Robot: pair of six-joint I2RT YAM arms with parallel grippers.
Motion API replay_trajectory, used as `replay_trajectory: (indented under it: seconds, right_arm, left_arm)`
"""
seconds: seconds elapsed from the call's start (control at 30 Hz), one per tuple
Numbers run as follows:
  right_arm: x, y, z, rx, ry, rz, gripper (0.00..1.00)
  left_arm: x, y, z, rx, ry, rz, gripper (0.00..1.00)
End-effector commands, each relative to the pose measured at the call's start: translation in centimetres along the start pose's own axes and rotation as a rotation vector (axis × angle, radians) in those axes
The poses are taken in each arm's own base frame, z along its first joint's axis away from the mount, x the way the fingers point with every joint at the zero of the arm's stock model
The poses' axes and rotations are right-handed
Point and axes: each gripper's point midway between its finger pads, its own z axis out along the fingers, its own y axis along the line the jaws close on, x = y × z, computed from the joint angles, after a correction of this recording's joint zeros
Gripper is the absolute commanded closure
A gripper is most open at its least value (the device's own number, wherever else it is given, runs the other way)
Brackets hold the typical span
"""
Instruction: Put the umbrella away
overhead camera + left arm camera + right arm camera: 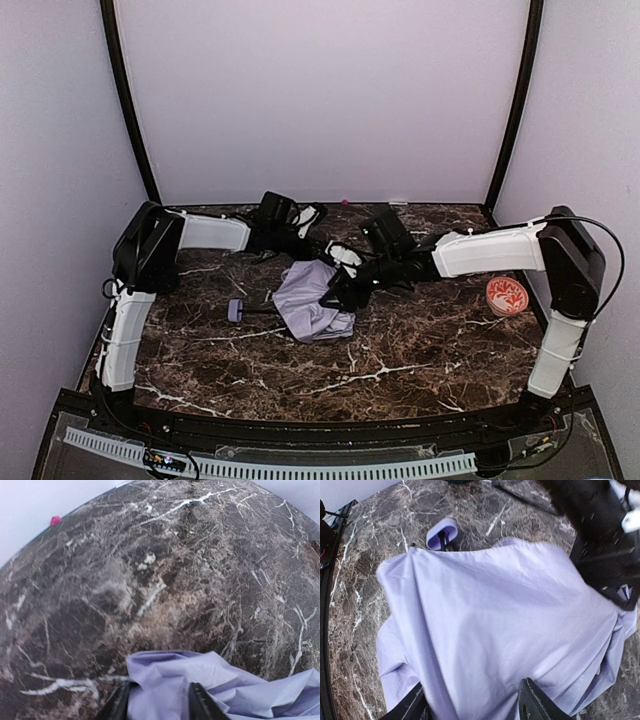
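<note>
The umbrella [312, 300] lies collapsed mid-table, a crumpled heap of pale lavender fabric. Its small lavender handle [235, 310] points left on a thin black shaft. My left gripper [312, 216] is at the heap's far edge. In the left wrist view a fold of the umbrella [225, 680] lies between the parted fingers of that gripper [160, 695]. My right gripper [335, 295] is over the heap from the right. Seen from the right wrist, this gripper [472, 695] has its jaws wide apart across the umbrella [495, 605], with the handle [441, 534] beyond.
A red-and-white patterned disc [508, 295] lies near the right arm's base. A pink speck [345, 201] sits at the back wall. The left arm [600, 530] fills the top right of the right wrist view. Walls enclose three sides of the marble table [400, 360].
</note>
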Motion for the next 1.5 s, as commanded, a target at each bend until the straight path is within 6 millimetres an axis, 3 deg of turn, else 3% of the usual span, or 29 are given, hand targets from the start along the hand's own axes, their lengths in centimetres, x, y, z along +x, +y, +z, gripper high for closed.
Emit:
replay_trajectory:
  seconds: [0.0, 0.07, 0.17, 0.23, 0.33, 0.43, 0.47, 0.5, 0.53, 0.63, 0.7, 0.8, 0.9, 1.0, 1.1, 1.2, 1.37, 1.47]
  right_arm:
    - [3.1, -1.2, 1.2, -0.016, 0.051, 0.108, 0.42]
    - [4.7, -1.2, 1.5, -0.045, 0.068, 0.185, 0.44]
    - [4.7, -2.0, 1.5, -0.035, 0.043, 0.252, 0.45]
    - [4.5, -2.9, 1.3, -0.021, 0.024, 0.291, 0.46]
    - [4.2, -4.3, 1.4, -0.004, 0.014, 0.372, 0.46]
    - [3.2, -5.9, 1.4, 0.027, 0.007, 0.43, 0.46]
    - [3.2, -6.2, 1.5, 0.034, 0.011, 0.449, 0.47]
    - [3.0, -6.5, 1.6, 0.038, 0.012, 0.463, 0.47]
    - [3.0, -6.7, 1.9, 0.039, 0.018, 0.482, 0.47]
    - [2.3, -7.3, 2.0, 0.05, 0.018, 0.531, 0.47]
    - [1.6, -7.8, 1.9, 0.069, 0.015, 0.562, 0.47]
    - [-0.2, -8.6, 0.6, 0.118, -0.028, 0.594, 0.47]
    - [-2.6, -8.7, -1.6, 0.151, -0.1, 0.59, 0.46]
    - [-3.8, -8.4, -3.8, 0.2, -0.14, 0.577, 0.44]
    - [-3.4, -7.4, -5.5, 0.261, -0.134, 0.564, 0.43]
    - [-2.3, -5.5, -6.0, 0.248, -0.135, 0.601, 0.42]
    - [0.3, -2.7, -5.2, 0.171, -0.144, 0.722, 0.44]
    - [1.3, -2.2, -4.8, 0.147, -0.142, 0.776, 0.44]
  left_arm:
    - [-6.1, 2.8, -2.9, -0.132, -0.06, 0.03, 0.35]
    - [-8.9, 4.2, -5.3, -0.199, -0.098, 0.035, 0.23]
    - [-11.9, 6.1, -9.8, -0.274, -0.154, 0.024, 0.12]
    - [-13.0, 6.7, -12.8, -0.329, -0.167, 0.034, 0.04]
    - [-13.4, 6.2, -16.9, -0.392, -0.171, 0.041, 0.01]
    - [-12.5, 3.9, -20.4, -0.392, -0.183, -0.014, 0.01]
    - [-11.8, 2.1, -21.4, -0.379, -0.186, -0.013, 0.01]
    - [-9.9, 0.1, -21.5, -0.362, -0.16, -0.004, 0.02]
    - [-9.6, -2.6, -22.6, -0.341, -0.175, 0.024, 0.02]
    - [-5.6, -9.7, -22.7, -0.224, -0.118, 0.046, 0.11]
    - [-2.3, -12.3, -22.5, -0.146, -0.05, -0.024, 0.27]
    - [2.7, -13.7, -22.6, -0.101, 0.041, -0.144, 0.53]
    - [5.7, -14.9, -22.3, -0.048, 0.05, -0.219, 0.51]
    - [6.0, -15.7, -21.4, 0.012, -0.014, -0.244, 0.33]
    - [4.9, -16.8, -20.1, 0.089, -0.096, -0.206, 0.25]
    - [4.2, -16.9, -18.6, 0.114, -0.144, -0.176, 0.17]
    - [4.2, -16.7, -16.2, 0.171, -0.086, -0.207, 0.16]
    - [5.9, -15.7, -15.2, 0.134, -0.007, -0.256, 0.21]
